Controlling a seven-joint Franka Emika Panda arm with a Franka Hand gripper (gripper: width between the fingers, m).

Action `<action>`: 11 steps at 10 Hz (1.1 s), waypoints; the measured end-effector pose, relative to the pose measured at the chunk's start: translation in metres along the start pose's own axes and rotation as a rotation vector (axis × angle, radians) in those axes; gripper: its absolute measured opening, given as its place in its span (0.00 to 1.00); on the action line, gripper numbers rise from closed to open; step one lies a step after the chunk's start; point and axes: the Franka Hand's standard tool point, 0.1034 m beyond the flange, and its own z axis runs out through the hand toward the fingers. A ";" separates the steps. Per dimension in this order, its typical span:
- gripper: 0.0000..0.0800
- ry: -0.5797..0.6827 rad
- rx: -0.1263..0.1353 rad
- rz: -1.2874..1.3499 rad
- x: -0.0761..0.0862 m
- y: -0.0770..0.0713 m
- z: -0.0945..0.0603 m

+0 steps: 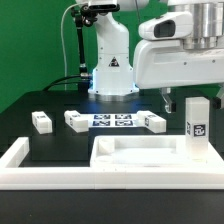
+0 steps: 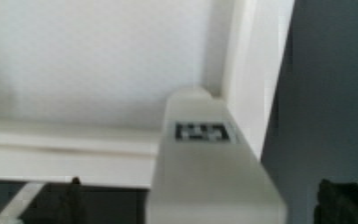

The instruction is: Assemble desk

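The white tabletop panel point(image 1: 140, 152) lies rim-up near the front of the table. One white leg point(image 1: 197, 118) stands upright at the panel's near corner on the exterior view's right. It fills the middle of the wrist view point(image 2: 208, 160), showing a small tag. My gripper point(image 1: 190, 100) hangs over this leg. Its dark fingers point(image 2: 34, 200) stand on either side of the leg with a gap showing, so it is open and not gripping. Three more legs lie on the table behind the panel: one point(image 1: 41, 121), a second point(image 1: 76, 120) and a third point(image 1: 153, 121).
The marker board point(image 1: 113, 120) lies flat between the loose legs. The low white barrier wall point(image 1: 20, 160) runs along the front and up the exterior view's left. The robot base point(image 1: 110, 70) stands at the back.
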 end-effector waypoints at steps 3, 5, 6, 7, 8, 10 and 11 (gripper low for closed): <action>0.56 -0.003 0.000 0.086 -0.001 0.000 0.001; 0.36 -0.003 0.001 0.221 -0.002 -0.001 0.001; 0.36 -0.003 0.001 0.278 -0.002 -0.002 0.001; 0.36 -0.004 0.002 0.330 -0.002 -0.002 0.001; 0.36 0.003 0.003 0.434 -0.001 -0.002 0.002; 0.36 0.014 0.035 0.696 0.002 0.001 0.002; 0.36 0.004 0.052 0.806 0.002 0.002 0.002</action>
